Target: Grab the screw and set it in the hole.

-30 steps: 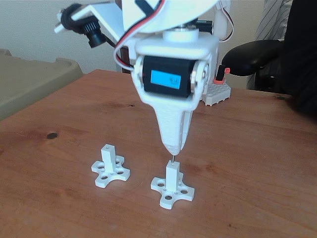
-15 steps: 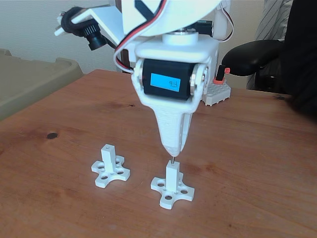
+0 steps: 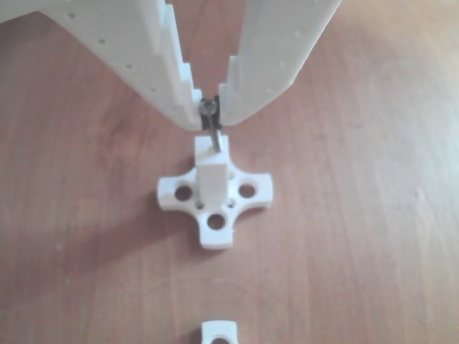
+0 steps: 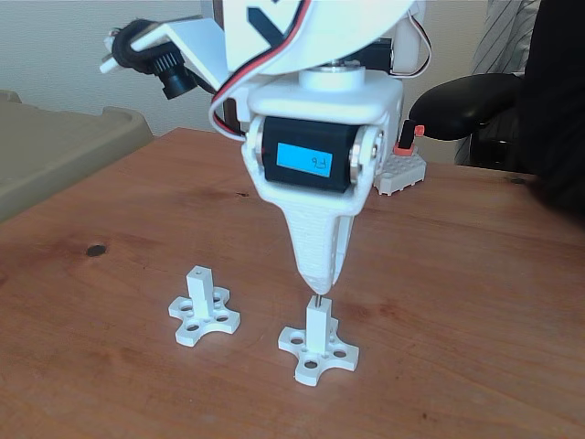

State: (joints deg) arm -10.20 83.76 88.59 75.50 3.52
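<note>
In the other view, the white gripper (image 3: 209,116) is shut on the head of the thin silver screw (image 3: 213,136), which hangs upright. The screw's lower end meets the top face of the square white post (image 3: 211,175) on its cross-shaped base (image 3: 247,192), so it covers the hole. The fixed view shows the same: the gripper (image 4: 318,283) points straight down, with the screw (image 4: 317,297) standing between its tip and the right post (image 4: 316,325). A second identical fixture (image 4: 203,313) stands to the left, and its own small top hole (image 4: 199,272) is uncovered.
Part of the second fixture (image 3: 219,333) shows at the bottom edge of the other view. At the back of the wooden table are a white block with a red part (image 4: 402,169), a black chair arm (image 4: 466,105) and a beige bin (image 4: 55,146) off to the left.
The gripper has come down a little with the screw, bringing the screw's lower end closer onto the top of the right post. Both fixtures stay in place.
</note>
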